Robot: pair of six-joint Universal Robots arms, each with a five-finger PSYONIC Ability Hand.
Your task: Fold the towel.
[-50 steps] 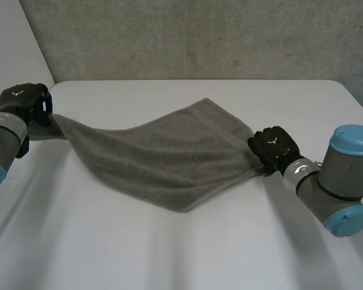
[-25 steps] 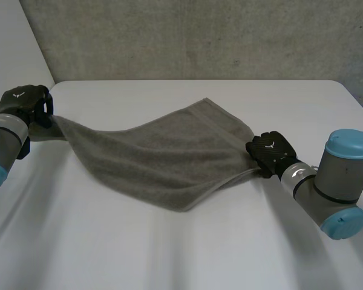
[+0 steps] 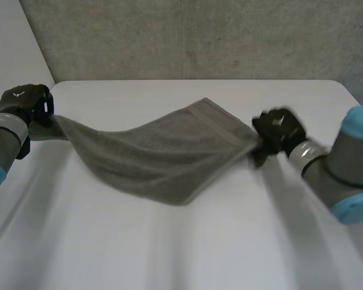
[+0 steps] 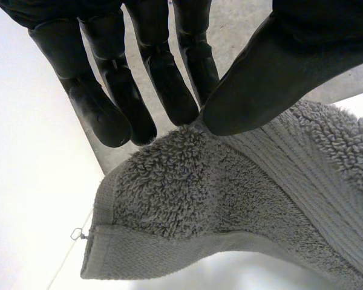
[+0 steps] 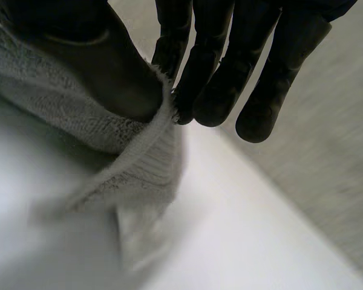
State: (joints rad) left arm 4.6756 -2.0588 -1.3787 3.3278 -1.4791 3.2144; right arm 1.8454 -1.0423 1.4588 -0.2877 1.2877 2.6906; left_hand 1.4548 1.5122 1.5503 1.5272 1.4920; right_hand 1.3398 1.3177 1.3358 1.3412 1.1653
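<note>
We saw the grey towel (image 3: 163,154) stretched above the middle of the white table (image 3: 169,254), sagging between the hands (whether its low edge touched the table, we could not tell). The left hand (image 3: 24,103), at the far left corner, pinched one towel corner between thumb and fingers. The right hand (image 3: 278,130), toward the right edge, pinched another corner likewise. The looped pile ended in a ribbed hem.

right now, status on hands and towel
Both shut on towel: left hand at one corner, right hand at opposite end. Sags between them. Nothing else on table.
</note>
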